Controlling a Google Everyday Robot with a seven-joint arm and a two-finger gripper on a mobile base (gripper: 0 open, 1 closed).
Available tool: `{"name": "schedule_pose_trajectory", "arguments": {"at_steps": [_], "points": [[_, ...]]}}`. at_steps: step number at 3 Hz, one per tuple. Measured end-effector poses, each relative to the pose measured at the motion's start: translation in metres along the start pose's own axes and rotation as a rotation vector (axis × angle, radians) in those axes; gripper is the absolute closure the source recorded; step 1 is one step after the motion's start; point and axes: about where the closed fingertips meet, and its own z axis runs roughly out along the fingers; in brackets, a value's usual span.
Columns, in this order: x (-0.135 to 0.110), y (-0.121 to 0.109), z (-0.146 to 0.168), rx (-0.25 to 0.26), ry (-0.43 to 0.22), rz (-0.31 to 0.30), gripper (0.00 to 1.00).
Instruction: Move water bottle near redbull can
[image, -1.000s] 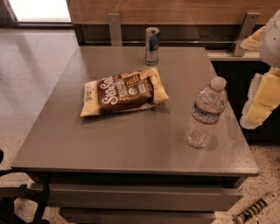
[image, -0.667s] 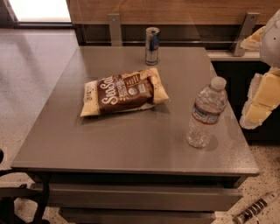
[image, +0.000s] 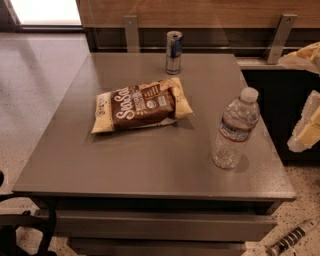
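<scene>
The gripper (image: 305, 131) hangs at the right edge, beside the table (image: 140, 162). The bottle (image: 235, 129) stands upright just left of it. Farther left lies the bag (image: 142, 104), flat; the can (image: 173, 52) stands upright beyond, at the table's far edge.

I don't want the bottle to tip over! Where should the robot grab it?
Probably best to grip the water bottle around its middle, at the label band, coming in from the right. The gripper hangs on that side, off the table's edge. The bottle stands upright and round, so a side grip at mid-height should hold it steady. The cap is small, and the snack bag lies to the left.
</scene>
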Motion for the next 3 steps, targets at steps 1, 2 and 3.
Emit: {"name": "schedule_pose_trajectory", "arguments": {"at_steps": [1, 2, 3], "points": [[0.001, 0.003, 0.006, -0.071, -0.174, -0.032, 0.0], [-0.004, 0.007, 0.011, -0.104, -0.332, -0.05, 0.0], [-0.016, 0.01, 0.018, -0.086, -0.506, -0.058, 0.0]]}}
